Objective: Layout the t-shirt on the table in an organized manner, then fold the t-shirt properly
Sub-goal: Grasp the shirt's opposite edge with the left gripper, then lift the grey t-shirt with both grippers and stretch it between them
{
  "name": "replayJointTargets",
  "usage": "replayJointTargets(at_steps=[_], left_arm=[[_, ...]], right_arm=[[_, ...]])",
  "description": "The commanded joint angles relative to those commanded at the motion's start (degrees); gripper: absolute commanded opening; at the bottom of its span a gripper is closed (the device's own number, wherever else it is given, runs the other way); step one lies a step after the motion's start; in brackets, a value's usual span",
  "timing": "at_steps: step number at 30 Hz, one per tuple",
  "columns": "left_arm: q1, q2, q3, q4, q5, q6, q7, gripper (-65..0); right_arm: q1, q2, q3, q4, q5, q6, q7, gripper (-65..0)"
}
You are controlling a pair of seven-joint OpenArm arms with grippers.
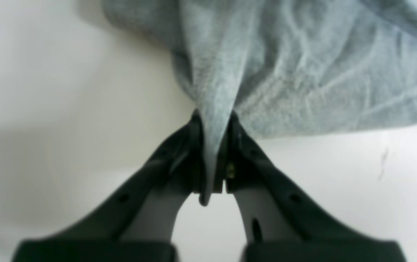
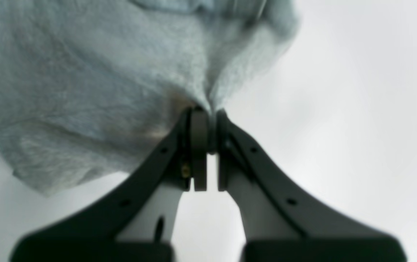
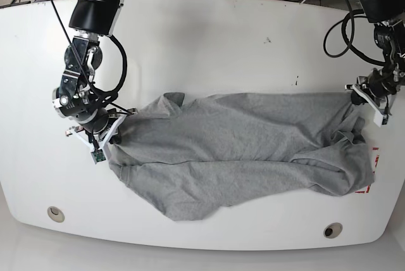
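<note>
The grey t-shirt (image 3: pixel 240 151) lies stretched sideways across the white table (image 3: pixel 209 43), wrinkled, with its lower part bunched toward the front edge. My left gripper (image 1: pixel 214 118) is shut on a pinched fold of the t-shirt (image 1: pixel 303 65) at the shirt's right end; in the base view this gripper (image 3: pixel 357 97) sits by the table's right side. My right gripper (image 2: pixel 208 111) is shut on a fold of the t-shirt (image 2: pixel 84 72) at the shirt's left end, seen in the base view at the gripper (image 3: pixel 114 130). No lettering shows.
Two round grommet holes (image 3: pixel 56 213) (image 3: pixel 332 229) sit near the front edge. Red tape marks (image 3: pixel 373 170) show at the right edge beside the shirt. Cables (image 3: pixel 114 37) hang along both arms. Bare white table lies behind the shirt.
</note>
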Motion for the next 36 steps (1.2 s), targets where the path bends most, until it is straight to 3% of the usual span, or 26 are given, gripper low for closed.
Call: replayJointTargets(at_steps=[6,10,13,19,29,36], left_arm=[[0.35,-0.26,-0.18,13.63,0.09,-4.48,8.97,-65.0],[0.35,-0.26,-2.29,20.57,0.09,-5.10,13.19,-65.0],[-0.09,-0.09,-3.96,24.09,0.00,-5.36,13.80,-64.9],[-5.98,-0.35,-6.42,25.58,0.00,-11.08,13.98,-64.9],[-12.04,-1.67,-8.35,25.85,0.00,-11.30,13.98,-64.9],[-24.26,-1.76,-8.70,25.23,0.26,-11.25,13.98,-64.7]], right_arm=[[-0.88,0.18,0.00,10.20,0.00,0.00,-7.65,-64.7],[-0.44,0.26,0.00,14.59,0.00,0.00,-10.81,-64.7],[0.26,0.35,0.00,15.65,-0.09,0.00,-10.90,-64.5],[4.22,2.99,-0.18,15.65,0.00,0.00,-10.90,-64.4],[8.53,4.57,-0.35,15.56,0.00,0.09,-10.99,-64.4],[17.67,5.80,-3.52,12.66,-0.09,0.09,-10.99,-64.4]])
